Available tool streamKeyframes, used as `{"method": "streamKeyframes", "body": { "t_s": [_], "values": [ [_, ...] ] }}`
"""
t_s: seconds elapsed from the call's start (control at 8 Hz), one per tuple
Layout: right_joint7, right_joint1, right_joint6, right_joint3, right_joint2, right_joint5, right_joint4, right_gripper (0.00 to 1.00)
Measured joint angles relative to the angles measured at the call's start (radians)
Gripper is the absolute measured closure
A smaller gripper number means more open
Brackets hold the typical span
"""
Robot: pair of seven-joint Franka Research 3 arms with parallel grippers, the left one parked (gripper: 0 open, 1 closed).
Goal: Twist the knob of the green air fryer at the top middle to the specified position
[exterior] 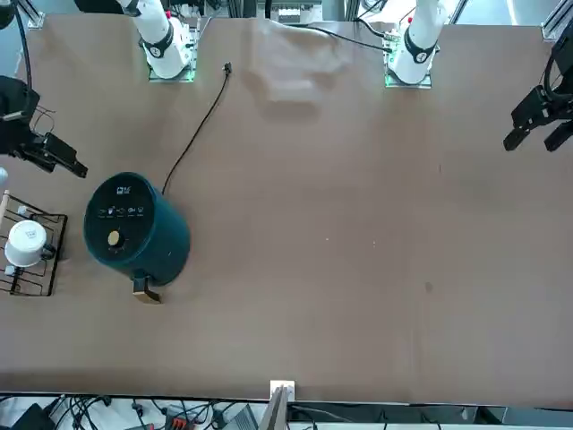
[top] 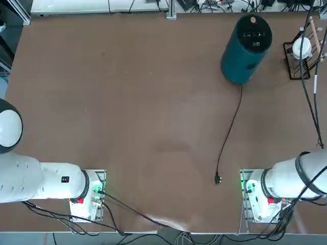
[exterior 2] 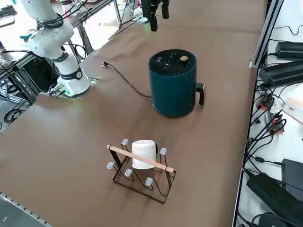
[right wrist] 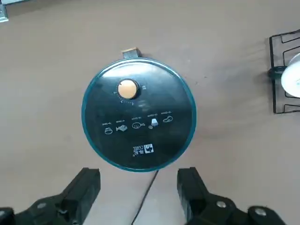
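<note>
The green air fryer stands upright at the far side of the table. Its black round top carries white markings. The small gold knob sits near the rim on the side away from me. My right gripper hangs high above the table, just on my side of the fryer. It is open, holds nothing and touches nothing. In the wrist view its two black fingers stand wide apart.
A thin black power cord runs from the fryer toward my base and ends in a loose plug. A black wire rack holding a white cup stands to the right of the fryer. The fryer's handle points away from me.
</note>
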Motion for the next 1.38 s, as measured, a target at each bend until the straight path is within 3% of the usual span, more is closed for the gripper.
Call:
{"method": "streamKeyframes", "body": {
  "t_s": [1.38],
  "values": [
    [0.002,0.005,0.0,0.012,0.032,-0.052,-0.007,0.0]
  ]
}}
